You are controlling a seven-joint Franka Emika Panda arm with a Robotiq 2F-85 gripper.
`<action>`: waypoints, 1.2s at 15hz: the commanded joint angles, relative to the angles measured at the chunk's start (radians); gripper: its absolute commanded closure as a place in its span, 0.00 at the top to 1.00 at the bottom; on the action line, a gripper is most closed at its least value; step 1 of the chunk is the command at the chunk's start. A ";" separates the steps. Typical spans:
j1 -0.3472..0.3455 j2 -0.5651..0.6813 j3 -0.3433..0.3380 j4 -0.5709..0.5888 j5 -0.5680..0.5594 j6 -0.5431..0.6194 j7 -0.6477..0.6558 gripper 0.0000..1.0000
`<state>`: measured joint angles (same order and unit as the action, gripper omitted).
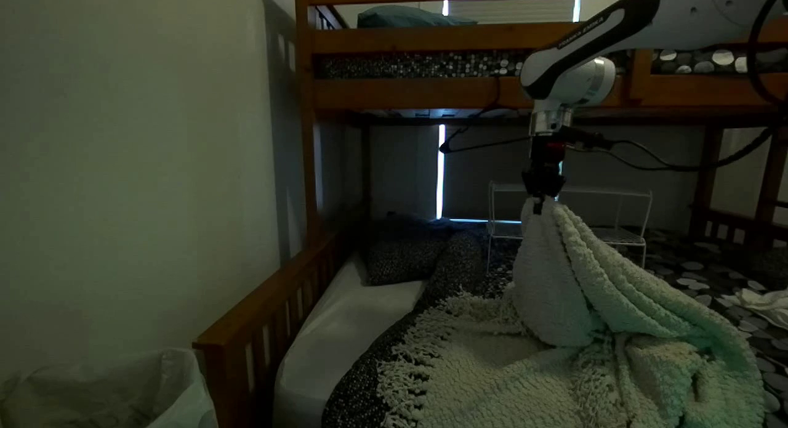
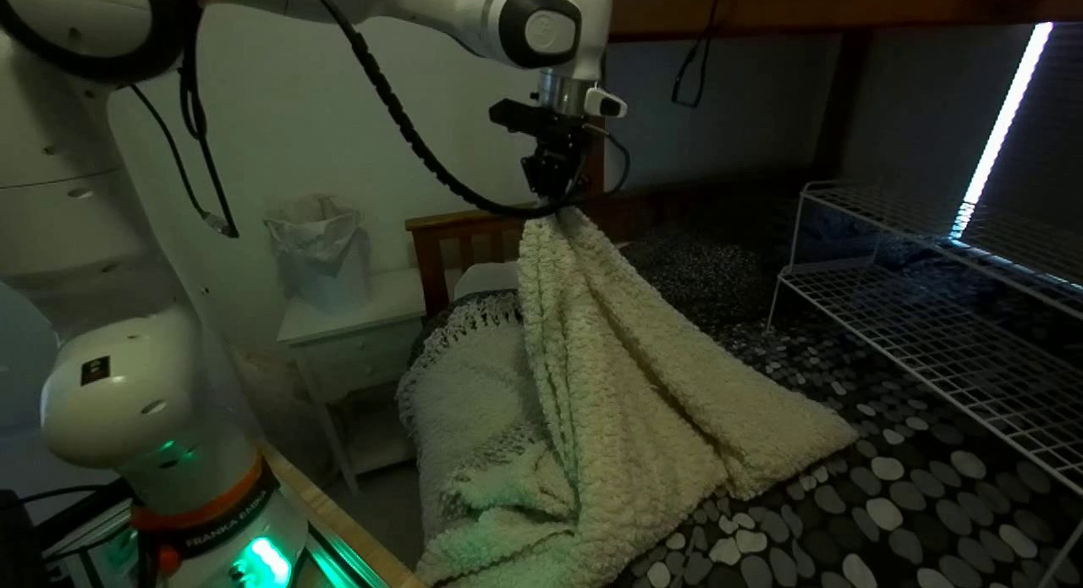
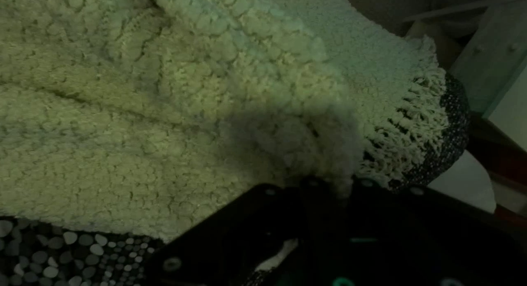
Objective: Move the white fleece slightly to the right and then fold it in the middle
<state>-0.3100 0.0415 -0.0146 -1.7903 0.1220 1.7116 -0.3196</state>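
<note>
In a dim bedroom, a wooden bunk bed (image 1: pixel 431 94) spans the background, a teal pillow (image 1: pixel 412 16) on its upper level, a black hanger (image 1: pixel 486 145) dangling beneath and a bright strip of light (image 1: pixel 441 175) showing behind. Over the lower bed, a Franka arm (image 2: pixel 457 13) holds its gripper (image 1: pixel 540 205) pointed downward, jaws pinching a bunched bit of the white fleece (image 2: pixel 651 393). The fleece hangs from that grip in a tall, tent-like peak, falling in long folds to the bed, where its lower edge lies across the dotted black-and-gray bedspread (image 2: pixel 880 478). In the wrist view, the nubbly fabric gathers right at the gripper's tip. Just beside the raised folds spreads a fringed stretch of cream fabric (image 1: pixel 480 372); whether it belongs to the same fleece or is a separate piece cannot be told. A smooth white sheet (image 1: pixel 345 335) shows along the wooden rail (image 1: pixel 271 295), near a dark speckled pillow (image 1: pixel 400 262). A white wire rack (image 2: pixel 922 374) stands on the bedspread near the fleece. In an exterior view, a bin (image 2: pixel 334 279) with a white liner (image 2: pixel 317 233) sits on a small white table (image 2: pixel 355 351), and a green light (image 2: pixel 269 561) glows on the robot's base (image 2: pixel 207 563), its color tinting the fleece.
</note>
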 commanded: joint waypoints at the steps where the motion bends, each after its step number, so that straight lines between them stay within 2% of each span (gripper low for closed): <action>1: 0.119 -0.009 -0.010 -0.068 -0.042 0.061 0.052 0.03; 5: 0.194 0.044 -0.013 -0.125 -0.214 0.210 0.157 0.03; 8: 0.216 0.096 -0.019 -0.140 -0.301 0.277 0.218 0.03; 10: 0.210 0.123 -0.016 -0.134 -0.274 0.296 0.131 0.03; 11: 0.214 0.114 -0.018 -0.125 -0.265 0.275 0.169 0.11; 16: 0.212 0.135 -0.018 -0.122 -0.265 0.285 0.140 0.11; 17: 0.212 0.135 -0.018 -0.121 -0.265 0.285 0.139 0.03; 18: 0.218 0.168 -0.010 -0.105 -0.253 0.294 0.139 0.03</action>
<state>-0.1119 0.1761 -0.0180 -1.9126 -0.1459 1.9990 -0.1786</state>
